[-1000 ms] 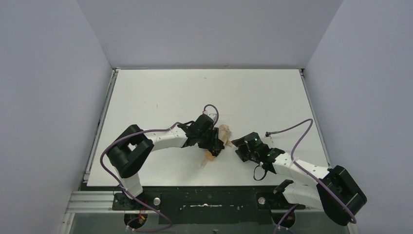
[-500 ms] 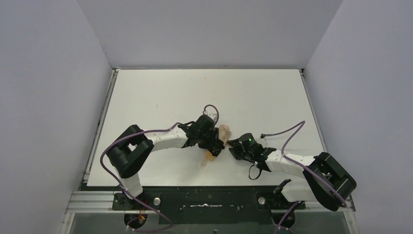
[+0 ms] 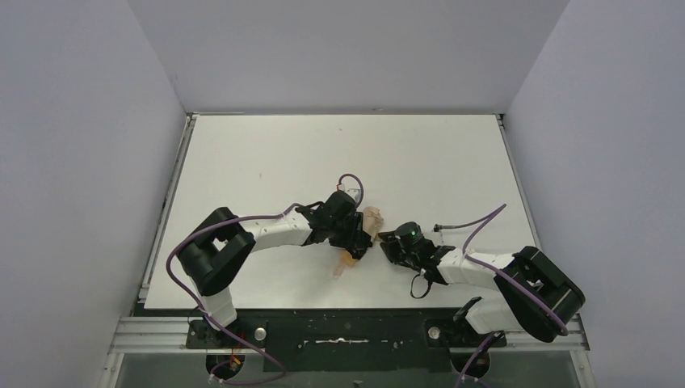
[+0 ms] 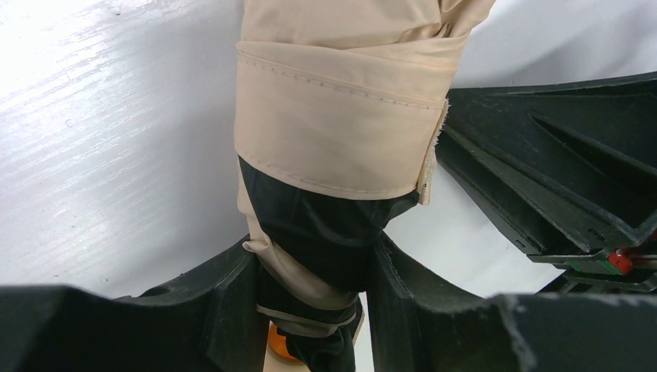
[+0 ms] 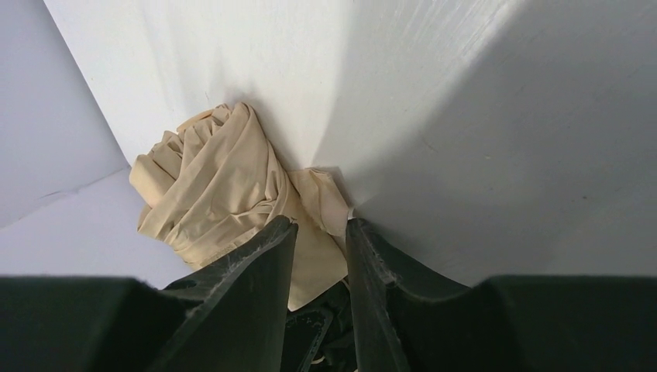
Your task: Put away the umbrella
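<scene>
On the white counter (image 3: 266, 153), near its front edge and about midway across, lies the umbrella (image 3: 371, 217), and both my arms reach in to meet over it. It is already collapsed down short, its tan cloth gathered around the shaft rather than spread, so I judge the folding part done. My left claw (image 4: 310, 263) is clamped around the umbrella's darker, narrower stretch, a finger pressed to each side, which pins the bundle where it is. Just above that grip a stitched tan band (image 4: 341, 132) wraps around the cloth. My right claw (image 5: 319, 232) comes in from the other side, at the end where the cloth is bunched in loose, twisted folds. Its jaws stand a narrow gap apart with a small loose flap (image 5: 325, 198) of the cloth lying at their tips; I cannot tell whether they are pinching it or only framing it. What is left, as I read it, is the tidying: drawing that flap snug around the bundle, fastening it, and setting the closed umbrella down.
</scene>
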`<act>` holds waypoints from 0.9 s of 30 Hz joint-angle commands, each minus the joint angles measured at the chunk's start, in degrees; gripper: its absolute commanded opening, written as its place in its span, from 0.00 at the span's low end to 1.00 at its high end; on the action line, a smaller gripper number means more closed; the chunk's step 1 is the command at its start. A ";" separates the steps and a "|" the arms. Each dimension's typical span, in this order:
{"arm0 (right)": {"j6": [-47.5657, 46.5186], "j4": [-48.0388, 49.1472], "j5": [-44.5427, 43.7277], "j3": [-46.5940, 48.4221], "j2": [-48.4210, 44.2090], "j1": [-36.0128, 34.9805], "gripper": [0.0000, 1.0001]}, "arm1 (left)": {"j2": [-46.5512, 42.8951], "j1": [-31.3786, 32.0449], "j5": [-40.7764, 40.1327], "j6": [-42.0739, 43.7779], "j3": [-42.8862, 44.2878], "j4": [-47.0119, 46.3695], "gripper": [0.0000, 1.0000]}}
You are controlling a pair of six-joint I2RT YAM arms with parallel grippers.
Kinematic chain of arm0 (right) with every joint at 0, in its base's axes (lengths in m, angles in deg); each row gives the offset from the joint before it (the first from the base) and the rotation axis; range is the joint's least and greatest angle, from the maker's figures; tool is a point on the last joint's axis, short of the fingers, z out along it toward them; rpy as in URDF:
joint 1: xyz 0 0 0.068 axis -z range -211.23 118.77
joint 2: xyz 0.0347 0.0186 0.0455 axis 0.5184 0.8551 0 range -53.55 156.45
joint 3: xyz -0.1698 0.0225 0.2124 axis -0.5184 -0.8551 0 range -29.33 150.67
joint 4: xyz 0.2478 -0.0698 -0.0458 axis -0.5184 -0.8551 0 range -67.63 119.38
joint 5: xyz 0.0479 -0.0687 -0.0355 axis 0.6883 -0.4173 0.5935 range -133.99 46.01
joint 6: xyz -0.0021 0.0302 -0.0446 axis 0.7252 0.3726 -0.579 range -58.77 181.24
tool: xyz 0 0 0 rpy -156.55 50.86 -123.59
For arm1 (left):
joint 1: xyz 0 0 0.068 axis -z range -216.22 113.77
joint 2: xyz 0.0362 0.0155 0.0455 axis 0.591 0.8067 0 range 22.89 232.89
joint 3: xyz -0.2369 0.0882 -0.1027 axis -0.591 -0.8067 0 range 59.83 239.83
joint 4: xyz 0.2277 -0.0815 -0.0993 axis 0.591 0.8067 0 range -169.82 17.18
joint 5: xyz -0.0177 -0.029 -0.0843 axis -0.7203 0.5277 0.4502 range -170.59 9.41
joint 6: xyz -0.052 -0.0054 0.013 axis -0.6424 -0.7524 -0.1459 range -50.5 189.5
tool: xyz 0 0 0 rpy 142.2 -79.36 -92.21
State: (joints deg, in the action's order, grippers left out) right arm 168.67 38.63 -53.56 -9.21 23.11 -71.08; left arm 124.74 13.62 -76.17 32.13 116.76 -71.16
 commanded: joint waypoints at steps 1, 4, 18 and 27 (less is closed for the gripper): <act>-0.08 -2.48 -5.67 0.22 -1.51 -0.31 0.32 | 2.66 0.34 -3.99 0.36 -1.47 8.72 0.00; -0.33 -2.37 -6.09 0.14 -1.66 -0.08 0.30 | 2.84 0.45 -3.90 0.44 -1.39 8.69 0.00; -1.28 2.70 -3.70 -0.21 2.09 1.11 0.28 | 3.36 1.04 -3.72 0.60 -1.29 8.63 0.00; -2.82 4.89 -1.99 0.01 3.75 2.82 0.28 | 3.63 1.52 -3.78 0.71 -1.03 9.00 0.00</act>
State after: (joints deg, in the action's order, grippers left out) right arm 167.75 43.00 -54.85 -9.21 26.02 -69.01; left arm 124.84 14.47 -77.13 32.15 117.02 -70.87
